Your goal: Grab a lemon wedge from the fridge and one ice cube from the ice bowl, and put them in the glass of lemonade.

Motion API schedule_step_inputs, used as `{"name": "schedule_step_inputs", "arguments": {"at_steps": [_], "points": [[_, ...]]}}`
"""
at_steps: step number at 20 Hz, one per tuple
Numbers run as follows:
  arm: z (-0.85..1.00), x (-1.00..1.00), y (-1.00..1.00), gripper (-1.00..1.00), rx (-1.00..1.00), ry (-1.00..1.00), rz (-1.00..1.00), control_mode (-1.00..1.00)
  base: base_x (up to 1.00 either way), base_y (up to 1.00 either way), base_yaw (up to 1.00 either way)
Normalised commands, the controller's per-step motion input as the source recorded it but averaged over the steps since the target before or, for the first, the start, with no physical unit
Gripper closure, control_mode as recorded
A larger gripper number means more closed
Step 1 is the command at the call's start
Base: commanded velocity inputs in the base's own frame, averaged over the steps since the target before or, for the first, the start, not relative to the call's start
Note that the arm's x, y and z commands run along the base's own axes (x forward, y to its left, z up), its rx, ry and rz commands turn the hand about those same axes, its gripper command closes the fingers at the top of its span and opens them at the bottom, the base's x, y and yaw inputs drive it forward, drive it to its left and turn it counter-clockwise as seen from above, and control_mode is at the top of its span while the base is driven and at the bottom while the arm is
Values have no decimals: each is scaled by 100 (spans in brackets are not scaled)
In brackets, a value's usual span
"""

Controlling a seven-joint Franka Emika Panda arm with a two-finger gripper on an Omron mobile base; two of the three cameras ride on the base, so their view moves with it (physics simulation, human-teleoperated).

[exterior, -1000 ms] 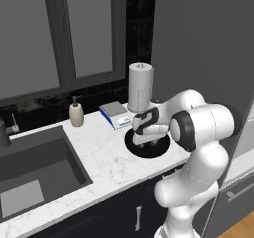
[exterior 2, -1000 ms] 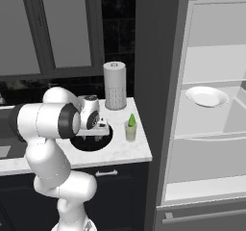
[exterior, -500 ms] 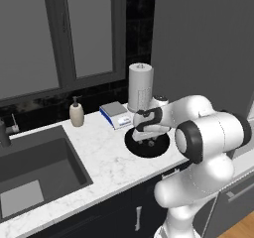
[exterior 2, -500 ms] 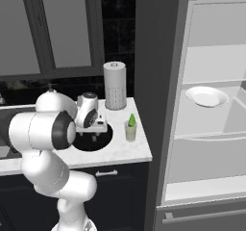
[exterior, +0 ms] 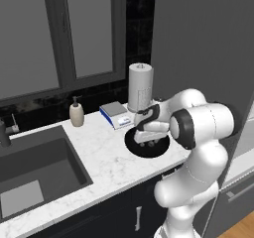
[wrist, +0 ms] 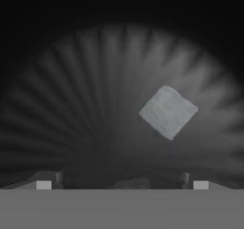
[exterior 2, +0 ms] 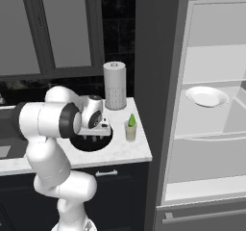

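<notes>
**Black bowl, end effector poised above**

Black and shallow, the ice bowl (exterior: 144,147) sits on the marble bench (exterior: 99,162). The end effector (exterior 2: 95,137) hangs over it, spread wide, grasping nothing. One pale ice cube (wrist: 167,111) lies inside. Just right stands the glass of lemonade (exterior 2: 130,130), the lemon wedge (exterior 2: 131,120) poking out. The fridge (exterior 2: 211,129) stands open, far right.

Bench (exterior: 106,162): white marble look, grey veins, smooth. Ice bowl (exterior: 136,147): matt black; inside ribbed in hand view. Ice cube (wrist: 167,111): pale grey, frosted, dull. Glass of lemonade (exterior 2: 130,131): clear, smooth. Fridge (exterior 2: 153,105): matt grey. Paper-towel roll (exterior 2: 115,85): white, dimpled paper. Sink (exterior: 34,175): dark, matt.
</notes>
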Motion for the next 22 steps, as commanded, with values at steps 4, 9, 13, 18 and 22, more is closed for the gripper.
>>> {"name": "schedule_step_inputs", "arguments": {"at_steps": [4,9,13,18,22], "points": [[-28,40,14,-100,-7,6,0,-100,0,0,0],[-13,11,3,-100,-2,2,0,-100,0,0,0],[-1,-35,0,-100,0,-5,8,-100,0,0,0],[0,-15,0,-100,-5,-4,19,-100,0,0,0],[8,9,0,-100,-5,0,22,-100,0,0,0]]}}
